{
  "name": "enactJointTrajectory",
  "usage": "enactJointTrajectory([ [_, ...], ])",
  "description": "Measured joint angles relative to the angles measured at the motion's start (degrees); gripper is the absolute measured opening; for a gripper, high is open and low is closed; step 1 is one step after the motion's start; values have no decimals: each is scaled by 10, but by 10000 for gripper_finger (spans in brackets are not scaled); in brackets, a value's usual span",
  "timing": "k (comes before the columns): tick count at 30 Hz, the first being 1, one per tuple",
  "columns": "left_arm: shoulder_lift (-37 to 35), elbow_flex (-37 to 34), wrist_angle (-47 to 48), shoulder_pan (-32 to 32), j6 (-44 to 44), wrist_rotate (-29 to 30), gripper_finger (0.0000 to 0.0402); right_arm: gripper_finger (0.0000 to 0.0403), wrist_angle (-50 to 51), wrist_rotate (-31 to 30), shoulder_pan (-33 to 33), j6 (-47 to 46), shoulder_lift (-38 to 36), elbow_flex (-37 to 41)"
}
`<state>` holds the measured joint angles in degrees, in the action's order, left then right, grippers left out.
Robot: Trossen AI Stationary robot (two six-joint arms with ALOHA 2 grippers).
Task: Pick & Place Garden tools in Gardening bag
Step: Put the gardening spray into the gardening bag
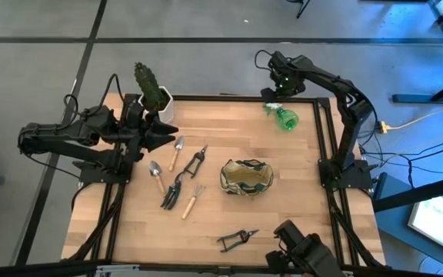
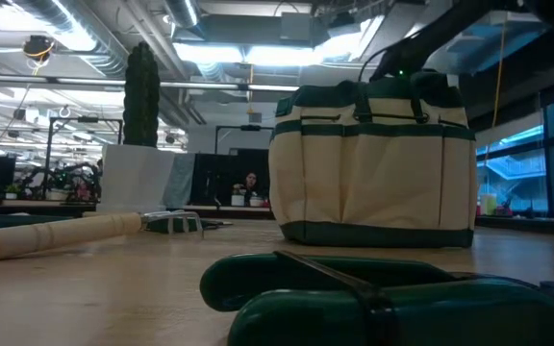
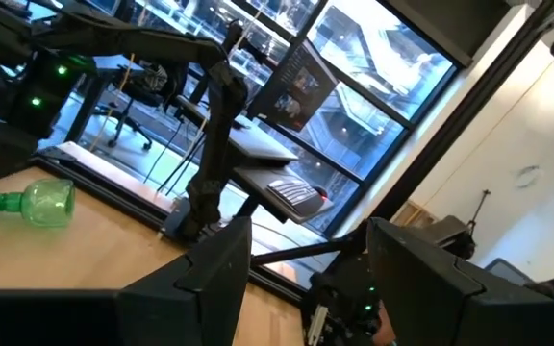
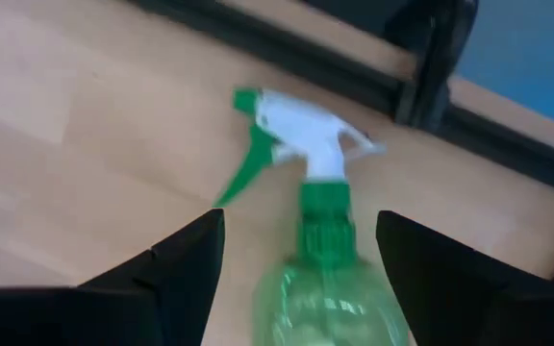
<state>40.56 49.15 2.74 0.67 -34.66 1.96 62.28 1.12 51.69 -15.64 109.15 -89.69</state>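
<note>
The green spray bottle (image 1: 285,116) lies on its side at the table's far right corner, its white trigger head (image 4: 306,130) toward the far edge. My right gripper (image 1: 277,88) hovers over it, open and pointing down. In the right wrist view its fingers (image 4: 186,255) stand either side of the bottle's neck (image 4: 325,226) without touching. The gardening bag (image 1: 246,175) stands mouth up at mid-table. Left of it lie a trowel (image 1: 177,151), shears (image 1: 194,160) and several other hand tools. My left gripper (image 1: 160,132) waits open at the left, holding nothing.
A cactus in a white pot (image 1: 154,96) stands at the far left corner, just behind my left gripper. Green-handled pruning shears (image 1: 237,240) lie near the front edge. A dark frame rail (image 4: 287,53) runs along the far edge behind the bottle.
</note>
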Motion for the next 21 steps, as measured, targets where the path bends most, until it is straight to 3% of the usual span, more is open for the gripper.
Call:
enactJointTrajectory([
  [21, 3, 0, 1, 0, -25, 4, 204, 273, 18, -24, 16, 40, 94, 0],
])
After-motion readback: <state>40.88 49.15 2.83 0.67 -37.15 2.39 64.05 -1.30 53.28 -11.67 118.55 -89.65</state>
